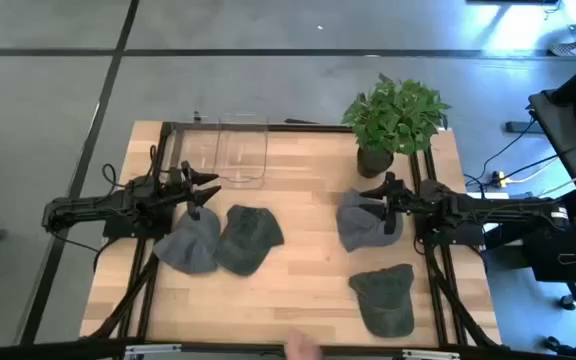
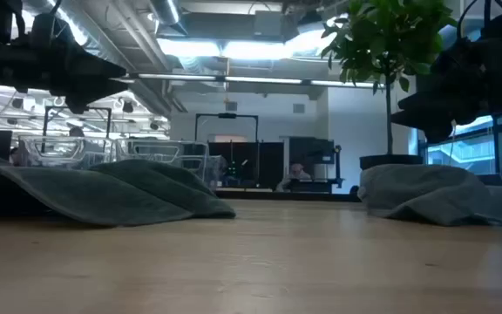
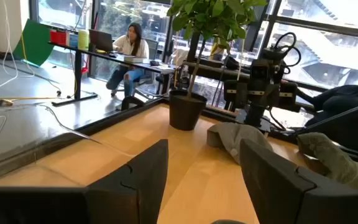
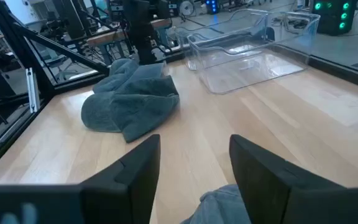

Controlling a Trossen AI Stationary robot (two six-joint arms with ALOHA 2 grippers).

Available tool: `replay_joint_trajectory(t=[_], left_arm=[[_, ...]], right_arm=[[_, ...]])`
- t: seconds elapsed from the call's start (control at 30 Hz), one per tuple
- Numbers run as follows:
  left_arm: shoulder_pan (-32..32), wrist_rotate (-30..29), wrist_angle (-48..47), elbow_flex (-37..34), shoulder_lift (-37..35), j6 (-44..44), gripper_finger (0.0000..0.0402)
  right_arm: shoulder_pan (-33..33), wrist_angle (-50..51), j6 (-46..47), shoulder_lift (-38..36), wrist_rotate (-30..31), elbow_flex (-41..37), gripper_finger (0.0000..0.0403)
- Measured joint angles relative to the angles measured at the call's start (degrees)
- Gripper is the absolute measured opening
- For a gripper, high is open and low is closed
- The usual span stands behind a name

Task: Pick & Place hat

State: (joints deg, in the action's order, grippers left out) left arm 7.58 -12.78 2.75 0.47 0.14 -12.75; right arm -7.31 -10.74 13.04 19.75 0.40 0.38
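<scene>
Four grey hats lie on the wooden table (image 1: 298, 290). On the left side, a lighter grey hat (image 1: 190, 243) touches a darker grey hat (image 1: 249, 238) just to its right. On the right side, a light grey hat (image 1: 360, 222) sits near the middle of that half, and a dark grey hat (image 1: 385, 298) lies nearer the front edge, apart from it.

The left gripper (image 1: 206, 190) hangs well above the far edge of the lighter left hat. Its two fingers (image 3: 143, 174) stand spread apart in the left wrist view, with nothing between them. The right gripper (image 1: 376, 193) hangs over the light grey hat on the right. Its fingers (image 4: 138, 168) are likewise parted and carry nothing; a fold of grey cloth shows directly beneath the gap in the right wrist view.

A clear plastic bin (image 1: 230, 152) stands at the far side of the table, left of centre, with nothing visible inside. A potted plant (image 1: 394, 118) stands at the far right corner, just beyond the right gripper.

In the left wrist view, a person (image 3: 128, 51) sits at a desk in the room beyond the table. A pale shape, possibly a hand, shows at the near edge in the high view; it cannot be identified with certainty.
</scene>
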Motion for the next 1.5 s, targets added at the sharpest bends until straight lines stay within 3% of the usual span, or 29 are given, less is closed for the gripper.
replay_joint_trajectory(t=[1.33,1.5], left_arm=[[0.02,-0.93,0.05,-0.01,-0.01,2.43,0.0191],[0.02,-0.16,0.03,0.0,0.0,-0.63,0.0193]], right_arm=[[-0.02,-0.05,-0.04,-0.01,0.0,0.0,0.0192],[-0.02,-0.09,-3.96,0.0,0.04,0.0,0.0192]])
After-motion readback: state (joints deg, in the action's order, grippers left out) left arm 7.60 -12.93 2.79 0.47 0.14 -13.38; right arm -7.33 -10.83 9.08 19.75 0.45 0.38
